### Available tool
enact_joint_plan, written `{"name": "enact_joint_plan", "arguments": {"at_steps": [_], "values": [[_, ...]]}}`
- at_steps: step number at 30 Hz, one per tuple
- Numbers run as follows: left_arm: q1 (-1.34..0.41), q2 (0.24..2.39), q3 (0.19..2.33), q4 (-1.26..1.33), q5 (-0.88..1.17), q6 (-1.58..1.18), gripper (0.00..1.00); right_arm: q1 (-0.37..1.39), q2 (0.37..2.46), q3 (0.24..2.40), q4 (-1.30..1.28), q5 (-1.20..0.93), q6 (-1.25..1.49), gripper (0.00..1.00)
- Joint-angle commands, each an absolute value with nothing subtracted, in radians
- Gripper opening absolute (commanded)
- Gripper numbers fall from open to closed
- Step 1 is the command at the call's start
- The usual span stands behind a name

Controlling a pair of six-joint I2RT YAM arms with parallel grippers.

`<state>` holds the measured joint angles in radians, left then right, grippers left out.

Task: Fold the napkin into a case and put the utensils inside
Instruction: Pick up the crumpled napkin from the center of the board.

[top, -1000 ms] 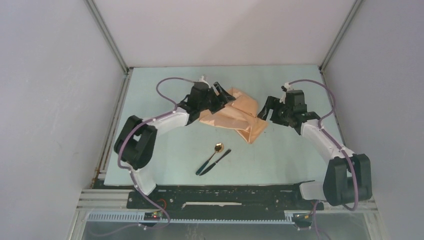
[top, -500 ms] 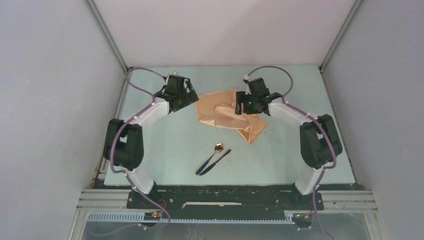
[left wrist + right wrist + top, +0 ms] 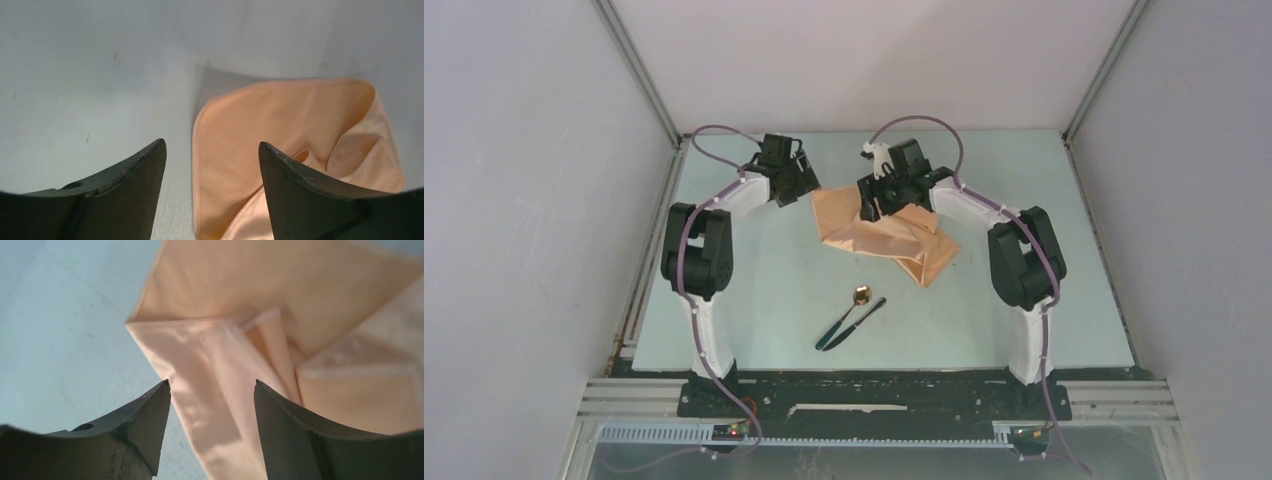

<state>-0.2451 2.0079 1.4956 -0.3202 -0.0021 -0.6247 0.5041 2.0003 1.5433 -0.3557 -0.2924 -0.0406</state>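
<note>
Dark fingers (image 3: 131, 440) spread apart over the napkin (image 3: 280, 295). Peach cloth folded in layers, lying on pale blue table (image 3: 60, 330).

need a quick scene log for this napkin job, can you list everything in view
napkin: one, peach-tan, crumpled, far middle of the table
spoon: one, gold bowl with dark handle, nearer than the napkin
knife: one, dark, right beside the spoon
table: one, pale blue-green, under everything
walls: three, pale grey, around the table
left end effector: one, black, open, over the napkin's left edge
right end effector: one, black, open, over the napkin's folds
</note>
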Motion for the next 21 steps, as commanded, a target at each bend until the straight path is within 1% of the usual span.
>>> {"name": "enact_joint_plan", "arguments": {"at_steps": [1,5,7,10,16,21], "values": [[-0.224,2.102,1.603,-0.28,0.136,-0.626,0.73,0.471,2.089,1.702,-0.373,-0.476,-0.119,0.72],[-0.222,2.184,1.709,-0.338,0.141,-0.614,0.7,0.47,2.142,1.762,-0.42,-0.556,-0.203,0.76],[-0.216,2.214,1.753,-0.365,0.147,-0.619,0.66,0.467,2.166,1.788,-0.448,-0.629,-0.244,0.78],[-0.214,2.251,1.793,-0.375,0.17,-0.63,0.65,0.462,2.224,1.853,-0.512,-0.682,-0.298,0.79],[-0.209,2.295,1.825,-0.395,0.182,-0.618,0.61,0.469,2.338,1.996,-0.631,-0.638,-0.348,0.79],[-0.204,2.313,1.83,-0.4,0.181,-0.609,0.61,0.467,2.355,2.013,-0.627,-0.578,-0.352,0.81]]}}
